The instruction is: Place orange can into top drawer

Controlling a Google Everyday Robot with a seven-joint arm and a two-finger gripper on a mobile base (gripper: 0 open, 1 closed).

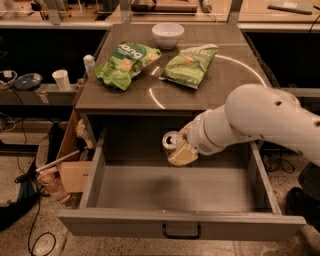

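Here, gripper (179, 151) clamped around orange can (172, 140) above open top drawer (190, 195), can's print seemingly illegible.

Seemingly a lab: pale wooden workbenches (280, 14) line the back; a brown cardboard box (75, 176) sits beside the grey-brown table (220, 85); the claw (182, 153) holds a coppery-orange can (172, 140) over the open grey drawer (175, 194).

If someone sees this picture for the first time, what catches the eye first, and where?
First the big white arm reaching in from the right, its gripper shut on the orange can over the open top drawer. Then two green chip bags and a white bowl on the countertop behind it.
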